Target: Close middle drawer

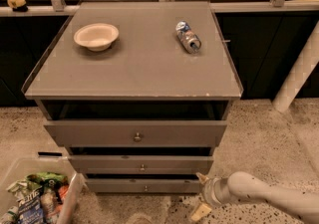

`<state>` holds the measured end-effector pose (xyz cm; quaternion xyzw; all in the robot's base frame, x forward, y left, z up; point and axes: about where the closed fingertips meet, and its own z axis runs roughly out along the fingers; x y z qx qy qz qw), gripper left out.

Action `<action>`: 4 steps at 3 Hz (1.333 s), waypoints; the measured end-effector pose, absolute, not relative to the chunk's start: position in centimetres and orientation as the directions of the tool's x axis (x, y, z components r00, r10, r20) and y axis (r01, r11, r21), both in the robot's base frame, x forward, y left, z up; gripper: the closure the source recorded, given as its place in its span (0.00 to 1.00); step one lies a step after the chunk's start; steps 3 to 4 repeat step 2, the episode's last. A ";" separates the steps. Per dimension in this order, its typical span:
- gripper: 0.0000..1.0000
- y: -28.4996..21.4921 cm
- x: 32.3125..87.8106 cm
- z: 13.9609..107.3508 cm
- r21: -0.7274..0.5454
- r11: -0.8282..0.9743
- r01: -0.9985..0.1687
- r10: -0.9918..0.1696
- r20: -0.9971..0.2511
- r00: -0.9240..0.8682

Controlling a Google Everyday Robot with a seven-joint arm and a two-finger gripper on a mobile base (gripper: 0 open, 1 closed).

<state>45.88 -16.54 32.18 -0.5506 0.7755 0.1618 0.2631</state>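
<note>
The grey-brown cabinet (134,63) has three drawers. The top drawer (99,133) stands out a little, with a dark gap above it. The middle drawer (109,164) with its small round knob (143,168) sits further in, with a thin dark gap above its front. The lowest drawer (114,186) shows below it. My gripper (201,195) is low at the right, open, just below the middle drawer's right end and beside the lowest drawer's right end. One fingertip (202,177) lies close under the middle front's lower right corner.
A white bowl (96,36) and a lying can (188,37) rest on the cabinet top. A clear bin (37,195) of snack packs stands on the floor at the lower left. A white post (299,71) leans at the right. Speckled floor surrounds the cabinet.
</note>
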 end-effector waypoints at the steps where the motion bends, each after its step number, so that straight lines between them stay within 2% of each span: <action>1: 0.00 -15.5 48.9 31.8 -0.053 0.324 -0.945 -0.763 -0.605 -0.228; 4: 0.00 -15.5 48.9 31.8 -0.053 0.324 -0.945 -0.763 -0.605 -0.228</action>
